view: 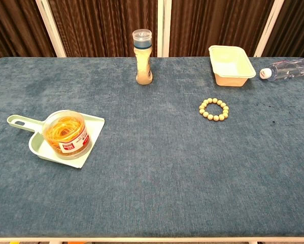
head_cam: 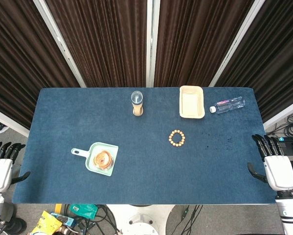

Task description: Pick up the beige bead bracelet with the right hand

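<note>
A blue cloth-covered bench (head_cam: pixel 63 186) fills the scene, seen from above and from chest height. At its far left edge, the left hand (head_cam: pixel 2 164) rests beside the bench, holding nothing, fingers apart and pointing away from the robot. On the left part of the bench lies a pale green dustpan (view: pixel 37 145), and in it stands a clear round tub (view: pixel 66 133) of orange rubber bands. Near the back, around the middle, stands an upright bottle (view: pixel 143 56) with a clear cap. Right of centre, the beige bead bracelet (view: pixel 214 109) lies flat in a ring, alone on the cloth, untouched. Behind it sits a cream rectangular tray (view: pixel 231 64), and just beside that a clear plastic water bottle (view: pixel 289 68) lies on its side. At the far right edge, the right hand (head_cam: pixel 275 164) is well apart from the bracelet, open and empty.
</note>
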Motion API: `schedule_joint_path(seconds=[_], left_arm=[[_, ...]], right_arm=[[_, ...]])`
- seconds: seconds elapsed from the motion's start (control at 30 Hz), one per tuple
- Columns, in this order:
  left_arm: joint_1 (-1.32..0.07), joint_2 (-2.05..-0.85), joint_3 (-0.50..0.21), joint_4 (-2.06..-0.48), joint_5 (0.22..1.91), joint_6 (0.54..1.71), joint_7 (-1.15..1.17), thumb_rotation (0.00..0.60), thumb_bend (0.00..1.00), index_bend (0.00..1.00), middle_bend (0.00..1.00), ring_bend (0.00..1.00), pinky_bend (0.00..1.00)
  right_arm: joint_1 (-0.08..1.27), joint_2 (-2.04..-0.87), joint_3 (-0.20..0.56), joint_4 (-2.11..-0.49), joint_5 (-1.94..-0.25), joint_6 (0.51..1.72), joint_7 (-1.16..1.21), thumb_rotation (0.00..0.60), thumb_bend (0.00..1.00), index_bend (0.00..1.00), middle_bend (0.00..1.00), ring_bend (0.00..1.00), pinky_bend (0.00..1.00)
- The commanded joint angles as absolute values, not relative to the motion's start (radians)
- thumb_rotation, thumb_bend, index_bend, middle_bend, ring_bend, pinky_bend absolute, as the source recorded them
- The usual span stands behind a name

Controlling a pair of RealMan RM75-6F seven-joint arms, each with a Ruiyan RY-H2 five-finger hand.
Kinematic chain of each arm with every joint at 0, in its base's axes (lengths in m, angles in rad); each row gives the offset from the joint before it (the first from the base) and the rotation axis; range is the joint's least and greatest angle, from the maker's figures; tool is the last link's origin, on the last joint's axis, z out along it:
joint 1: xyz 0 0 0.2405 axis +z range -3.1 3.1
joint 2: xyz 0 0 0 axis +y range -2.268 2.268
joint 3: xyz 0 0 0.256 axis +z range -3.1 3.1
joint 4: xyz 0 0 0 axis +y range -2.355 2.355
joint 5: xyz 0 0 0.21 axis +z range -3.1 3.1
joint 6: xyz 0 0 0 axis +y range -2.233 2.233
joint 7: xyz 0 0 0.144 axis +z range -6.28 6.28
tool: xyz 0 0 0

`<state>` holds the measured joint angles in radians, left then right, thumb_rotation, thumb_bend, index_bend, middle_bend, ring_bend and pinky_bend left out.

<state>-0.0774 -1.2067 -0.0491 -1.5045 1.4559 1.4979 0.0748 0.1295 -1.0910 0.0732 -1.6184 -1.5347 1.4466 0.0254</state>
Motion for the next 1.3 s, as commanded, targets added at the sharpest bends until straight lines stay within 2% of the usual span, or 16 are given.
schedule_joint_path(seconds=[0.03, 0.33, 0.4, 0.53, 0.7, 0.87, 1.1, 1.3], left_arm=[[-0.078, -1.206, -0.049, -1.505, 1.456, 1.495, 0.075, 0.6, 0.0, 0.19, 0.17, 0.09, 0.06], [-0.085, -1.196, -0.049, -1.526, 1.457, 1.483, 0.083, 0.6, 0.0, 0.19, 0.17, 0.09, 0.06], [-0.087, -1.196, -0.05, -1.529, 1.458, 1.479, 0.081, 0.6, 0.0, 0.19, 0.17, 0.09, 0.06], [-0.086, -1.199, -0.043, -1.522, 1.465, 1.476, 0.072, 0.6, 0.0, 0.19, 0.17, 0.09, 0.06], [-0.085, -1.193, -0.043, -1.532, 1.461, 1.473, 0.072, 0.6, 0.0, 0.19, 0.17, 0.09, 0.06], [-0.085, -1.182, -0.041, -1.543, 1.463, 1.471, 0.071, 0.6, 0.0, 0.19, 0.17, 0.09, 0.06], [-0.082, -1.182, -0.044, -1.543, 1.454, 1.47, 0.066, 0.6, 0.0, 0.19, 0.17, 0.09, 0.06], [-0.083, -1.187, -0.041, -1.533, 1.449, 1.461, 0.052, 0.6, 0.0, 0.19, 0.17, 0.09, 0.06]], right_arm=[[0.132, -1.092, 0.072, -1.619, -1.535, 1.443, 0.029, 0.557, 0.28, 0.0, 0.08, 0.0, 0.0], [0.151, -1.09, 0.067, -1.616, -1.539, 1.409, 0.06, 0.571, 0.28, 0.0, 0.11, 0.0, 0.0], [0.183, -1.092, 0.071, -1.612, -1.54, 1.363, 0.068, 0.594, 0.29, 0.02, 0.15, 0.0, 0.0], [0.292, -1.117, 0.086, -1.58, -1.544, 1.208, 0.09, 0.6, 0.32, 0.15, 0.26, 0.02, 0.02], [0.457, -1.22, 0.123, -1.476, -1.537, 1.011, 0.097, 0.6, 0.32, 0.26, 0.29, 0.03, 0.03], [0.586, -1.362, 0.138, -1.327, -1.541, 0.891, 0.084, 0.6, 0.32, 0.33, 0.32, 0.04, 0.03], [0.677, -1.526, 0.132, -1.14, -1.56, 0.86, 0.064, 0.6, 0.28, 0.4, 0.35, 0.04, 0.03], [0.703, -1.634, 0.097, -1.001, -1.579, 0.872, 0.063, 0.6, 0.28, 0.4, 0.36, 0.04, 0.03]])
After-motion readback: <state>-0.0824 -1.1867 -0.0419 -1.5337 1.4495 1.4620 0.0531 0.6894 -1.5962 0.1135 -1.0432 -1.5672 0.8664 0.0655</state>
